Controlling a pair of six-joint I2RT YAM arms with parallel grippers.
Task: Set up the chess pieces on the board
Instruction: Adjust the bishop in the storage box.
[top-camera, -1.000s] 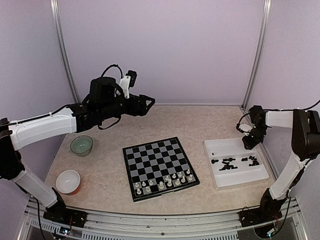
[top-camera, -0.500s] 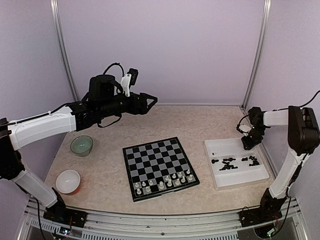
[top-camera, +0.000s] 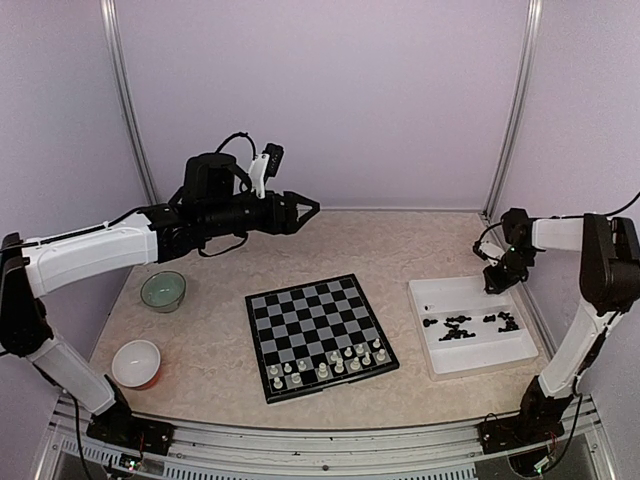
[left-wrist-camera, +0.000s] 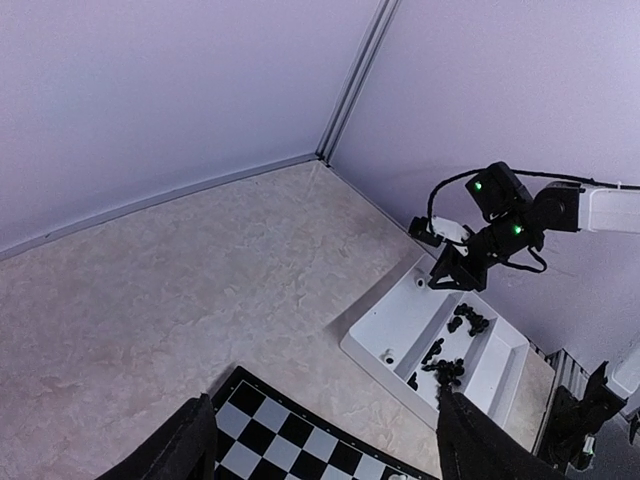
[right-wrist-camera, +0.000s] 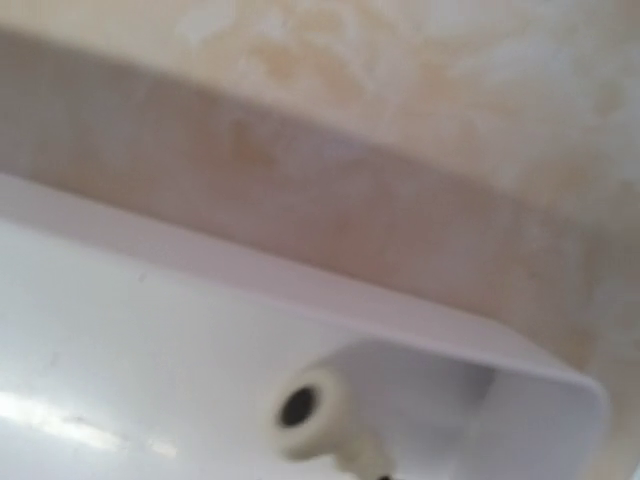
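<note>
The board (top-camera: 318, 335) lies mid-table with cream-white chess pieces (top-camera: 327, 362) on its two near rows. Black chess pieces (top-camera: 459, 326) lie heaped in the white tray (top-camera: 440, 295) to the right. My left gripper (top-camera: 306, 210) hangs high over the table's far side, open and empty; its wrist view shows both fingers (left-wrist-camera: 190, 445) over the board's corner (left-wrist-camera: 285, 440). My right gripper (top-camera: 497, 281) is low at the tray's far corner. The right wrist view shows no fingers, only a cream-white piece (right-wrist-camera: 318, 408) lying on its side by the tray's rim (right-wrist-camera: 300, 285).
A green bowl (top-camera: 162, 290) and a white bowl with an orange base (top-camera: 136, 362) stand on the left side of the table. Another cream-white piece (left-wrist-camera: 388, 355) lies in the tray's (left-wrist-camera: 395, 325) far compartment. Enclosure walls ring the table.
My left arm has swung a little to the right and its jaws have narrowed slightly. My right gripper has shifted slightly at the tray's far corner.
</note>
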